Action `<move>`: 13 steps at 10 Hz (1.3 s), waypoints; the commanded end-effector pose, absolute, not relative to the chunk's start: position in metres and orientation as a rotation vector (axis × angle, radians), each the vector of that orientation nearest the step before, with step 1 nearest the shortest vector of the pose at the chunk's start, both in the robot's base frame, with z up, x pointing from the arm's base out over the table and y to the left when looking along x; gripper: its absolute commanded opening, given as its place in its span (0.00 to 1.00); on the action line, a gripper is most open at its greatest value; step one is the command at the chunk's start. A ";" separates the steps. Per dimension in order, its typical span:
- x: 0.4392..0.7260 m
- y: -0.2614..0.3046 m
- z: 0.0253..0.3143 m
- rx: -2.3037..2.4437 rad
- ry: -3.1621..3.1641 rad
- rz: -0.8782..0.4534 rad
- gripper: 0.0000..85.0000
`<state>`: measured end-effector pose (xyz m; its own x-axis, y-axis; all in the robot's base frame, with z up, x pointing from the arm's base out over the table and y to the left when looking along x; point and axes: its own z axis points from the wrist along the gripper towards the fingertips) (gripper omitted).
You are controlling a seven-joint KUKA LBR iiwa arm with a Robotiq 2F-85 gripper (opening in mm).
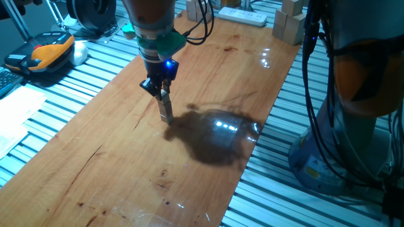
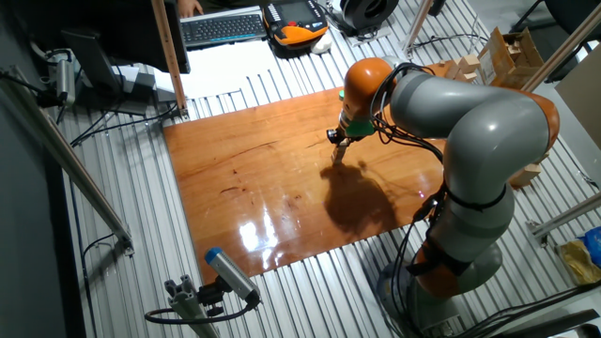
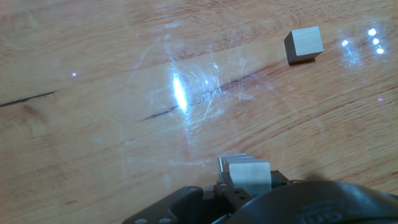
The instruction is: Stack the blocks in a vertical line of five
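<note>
Short stack of pale blocks (image 1: pixel 166 112) standing mid-tabletop (image 1: pixel 95 157), its top block (image 3: pixel 249 174) clamped between the nearly closed fingers of the gripper (image 1: pixel 163 96); a lone block (image 3: pixel 303 45) lies well apart, beyond the fingertips

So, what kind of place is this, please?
Probably a robotics lab or workshop. A wooden board lies on a slatted metal table, a keyboard sits beyond the board, and loose cables lie nearby. The gripper works over the board.
</note>
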<state>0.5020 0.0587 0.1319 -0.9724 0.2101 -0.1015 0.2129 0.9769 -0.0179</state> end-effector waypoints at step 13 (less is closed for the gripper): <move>0.502 0.059 0.131 0.330 3.023 -0.058 0.00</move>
<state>0.5018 0.0586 0.1312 -0.9715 0.2131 -0.1039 0.2170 0.9758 -0.0280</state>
